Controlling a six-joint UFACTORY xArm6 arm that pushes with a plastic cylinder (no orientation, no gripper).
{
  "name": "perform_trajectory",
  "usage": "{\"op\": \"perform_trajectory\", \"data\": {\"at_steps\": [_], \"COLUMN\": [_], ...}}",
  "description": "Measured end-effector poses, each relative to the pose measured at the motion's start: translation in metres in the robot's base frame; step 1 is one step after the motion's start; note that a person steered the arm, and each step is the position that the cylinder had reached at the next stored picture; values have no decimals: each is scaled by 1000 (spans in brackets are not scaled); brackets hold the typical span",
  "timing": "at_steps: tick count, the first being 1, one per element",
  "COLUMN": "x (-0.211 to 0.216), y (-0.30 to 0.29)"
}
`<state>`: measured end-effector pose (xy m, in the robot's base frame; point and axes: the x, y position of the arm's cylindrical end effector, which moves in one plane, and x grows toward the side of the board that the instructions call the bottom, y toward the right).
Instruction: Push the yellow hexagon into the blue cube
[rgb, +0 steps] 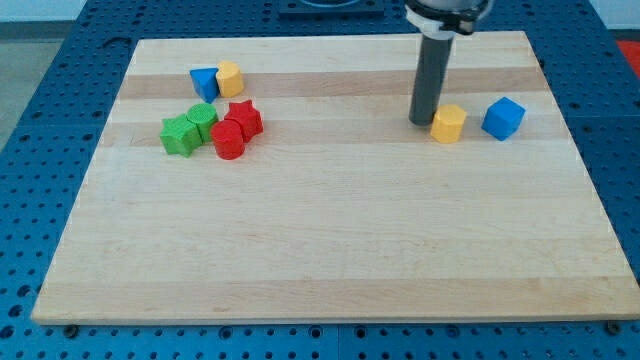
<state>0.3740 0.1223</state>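
Observation:
A yellow hexagon (448, 123) lies on the wooden board at the view's right. A blue cube (503, 118) sits a short gap to its right, apart from it. My tip (421, 121) stands just left of the yellow hexagon, touching or almost touching its left side. The dark rod rises from the tip to the view's top.
At the view's upper left lie a second blue block (204, 84) touching a second yellow block (230, 78). Below them cluster a green star (180, 135), a green cylinder (203, 122), a red cylinder (228, 139) and a red star (244, 118). The board's right edge (580, 150) is near the blue cube.

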Motion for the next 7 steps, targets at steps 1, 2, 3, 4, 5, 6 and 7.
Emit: {"op": "perform_trajectory", "data": {"at_steps": [1, 2, 3, 4, 5, 6, 7], "x": [13, 17, 19, 25, 40, 46, 48], "y": [16, -7, -16, 1, 30, 47, 48]}}
